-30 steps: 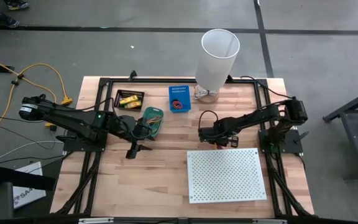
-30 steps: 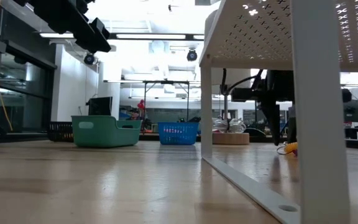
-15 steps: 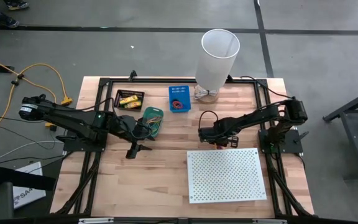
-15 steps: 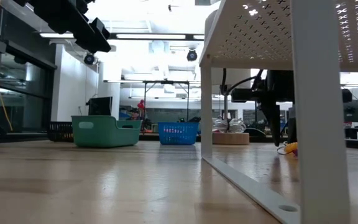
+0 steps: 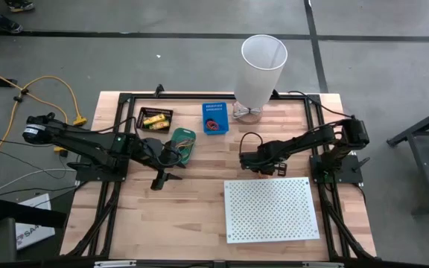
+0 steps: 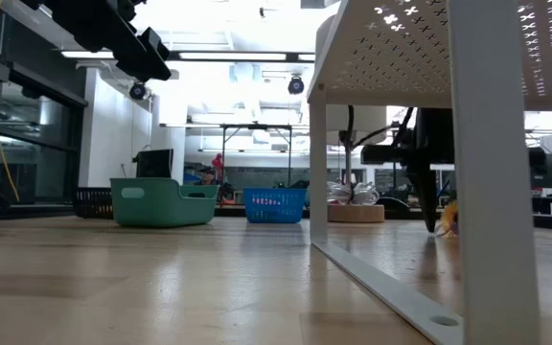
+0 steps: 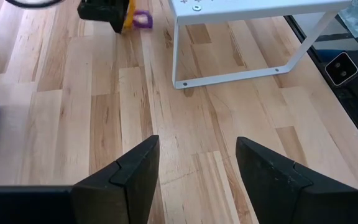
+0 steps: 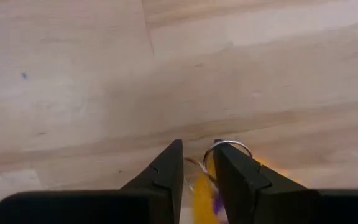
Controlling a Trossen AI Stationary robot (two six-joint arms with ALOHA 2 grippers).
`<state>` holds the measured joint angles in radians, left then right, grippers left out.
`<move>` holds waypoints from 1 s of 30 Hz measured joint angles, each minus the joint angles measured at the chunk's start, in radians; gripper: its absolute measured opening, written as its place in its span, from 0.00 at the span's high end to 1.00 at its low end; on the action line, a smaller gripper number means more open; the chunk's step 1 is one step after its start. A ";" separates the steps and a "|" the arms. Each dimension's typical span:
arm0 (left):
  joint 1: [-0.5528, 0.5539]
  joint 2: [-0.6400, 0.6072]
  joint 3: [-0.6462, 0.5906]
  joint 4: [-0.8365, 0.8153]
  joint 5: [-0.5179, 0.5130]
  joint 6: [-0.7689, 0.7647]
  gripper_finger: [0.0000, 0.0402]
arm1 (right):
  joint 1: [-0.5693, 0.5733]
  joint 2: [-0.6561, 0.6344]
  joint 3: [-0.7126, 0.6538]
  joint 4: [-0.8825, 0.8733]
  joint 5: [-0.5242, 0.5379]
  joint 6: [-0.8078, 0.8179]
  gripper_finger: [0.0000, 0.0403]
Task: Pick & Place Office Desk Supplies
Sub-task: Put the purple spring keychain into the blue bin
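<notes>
At mid-counter (image 5: 199, 201), just behind the white perforated board (image 5: 271, 209), the right pincer (image 8: 196, 168) points down with its fingers narrowly parted astride one small yellow-and-purple clip with a wire loop (image 8: 205, 186); whether it grips cannot be told. The left pincer (image 7: 197, 168) hangs with fingers apart beside one green bin (image 5: 182, 144), with one black tray (image 5: 156, 117) and one blue basket (image 5: 214, 117) behind.

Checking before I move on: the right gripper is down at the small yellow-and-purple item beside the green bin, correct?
Not the green bin. The high view shows the right gripper by the white perforated board; the yellow-and-purple item lies there.
</notes>
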<state>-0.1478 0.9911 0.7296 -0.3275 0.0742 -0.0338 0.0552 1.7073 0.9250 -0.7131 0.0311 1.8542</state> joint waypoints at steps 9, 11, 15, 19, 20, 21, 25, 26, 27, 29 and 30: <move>0.000 0.000 0.000 0.007 0.000 0.000 0.48 | 0.002 0.000 -0.010 0.026 0.018 -0.017 0.80; 0.000 0.000 0.000 0.014 0.000 0.000 0.48 | 0.002 0.000 -0.010 0.026 0.018 -0.018 0.80; 0.000 0.000 0.000 0.019 0.000 0.000 0.48 | 0.002 0.000 -0.010 0.027 0.019 -0.018 0.80; 0.000 0.000 0.000 0.020 0.000 0.000 0.48 | 0.002 0.001 -0.010 0.026 0.020 -0.023 0.83; 0.000 0.000 0.000 0.021 0.000 0.000 0.48 | 0.002 0.001 -0.010 0.026 0.020 -0.023 0.84; 0.000 0.000 0.000 0.022 0.000 0.000 0.48 | 0.002 0.001 -0.011 0.026 0.020 -0.025 0.86; 0.000 0.000 0.000 0.021 0.000 0.000 0.48 | 0.002 0.001 -0.011 0.026 0.030 -0.026 0.92; 0.000 0.000 0.000 0.022 0.000 0.000 0.48 | 0.002 0.001 -0.011 0.027 0.033 -0.027 0.93; 0.000 0.000 0.000 0.021 0.000 0.000 0.48 | 0.002 0.001 -0.011 0.028 0.037 -0.027 0.95; 0.000 0.000 0.000 0.021 0.000 0.000 0.48 | 0.002 0.001 -0.011 0.029 0.040 -0.030 0.97; 0.000 0.000 0.000 0.022 0.000 0.000 0.48 | 0.002 0.001 -0.011 0.029 0.041 -0.030 0.98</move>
<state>-0.1482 0.9913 0.7292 -0.3058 0.0742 -0.0338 0.0570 1.7084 0.9142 -0.6844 0.0722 1.8237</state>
